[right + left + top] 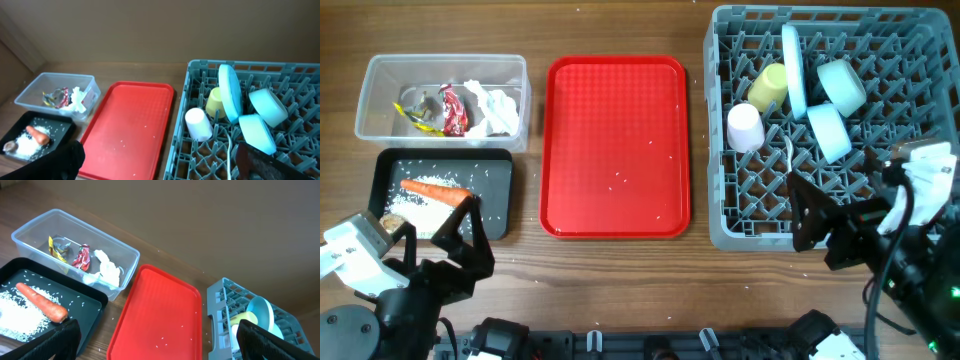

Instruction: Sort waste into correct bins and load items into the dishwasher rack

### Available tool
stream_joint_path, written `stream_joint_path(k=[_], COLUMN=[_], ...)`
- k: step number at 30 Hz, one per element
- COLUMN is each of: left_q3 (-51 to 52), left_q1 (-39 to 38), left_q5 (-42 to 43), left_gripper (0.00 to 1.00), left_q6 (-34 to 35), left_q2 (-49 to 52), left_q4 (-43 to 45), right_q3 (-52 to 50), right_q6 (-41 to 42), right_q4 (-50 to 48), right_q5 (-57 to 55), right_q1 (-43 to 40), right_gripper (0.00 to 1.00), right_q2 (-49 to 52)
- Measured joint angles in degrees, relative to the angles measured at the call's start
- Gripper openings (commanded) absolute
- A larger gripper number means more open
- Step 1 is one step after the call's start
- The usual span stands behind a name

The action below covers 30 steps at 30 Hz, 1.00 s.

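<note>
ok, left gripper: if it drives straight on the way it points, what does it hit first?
Most likely the wall behind the table, passing over the red tray, which sits centred between the open jaws of the left gripper in the wrist view; the black tray lies off to the side. Depth is unclear.

Overhead straight down; wrist views low and oblique, dishwasher rack in both.
</note>
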State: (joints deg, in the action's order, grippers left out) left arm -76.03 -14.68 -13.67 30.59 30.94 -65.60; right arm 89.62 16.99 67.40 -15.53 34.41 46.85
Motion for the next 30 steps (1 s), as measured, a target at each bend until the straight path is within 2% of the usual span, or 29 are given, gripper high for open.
stream_joint_path(k=[6,12,18,25,30], left_q3=[0.0,0.07,0.09,0.11,0.11], left_q1=[0.0,0.0,0.0,0.0,0.0], left_q5=[0.02,0.02,0.02,0.02,0.02], left_gripper=[1.0,1.0,1.0,1.0,1.0], left_q6=[0.0,0.0,0.0,0.0,0.0], left_q2=[0.02,0.02,0.02,0.02,0.02], left_q4=[-0.02,-0.02,-0.07,-0.02,-0.02], right_q3=[-17.16,-46.4,-66.36,-80.06,-84.43], right_q6=[-0.02,1.22,2.05,2.25,2.43], right_q4=[-17.42,-43.47,-64.22,-74.34,-76.87], right_q5=[-1.7,-0.79,6.14,9.9,12.2], right_q1=[-3.02,-11.85,-19.87,-24.87,-27.3], right_gripper=[1.0,1.0,1.0,1.0,1.0], right_q2=[-12.63,-28.89,-35.82,-45.4,-45.7])
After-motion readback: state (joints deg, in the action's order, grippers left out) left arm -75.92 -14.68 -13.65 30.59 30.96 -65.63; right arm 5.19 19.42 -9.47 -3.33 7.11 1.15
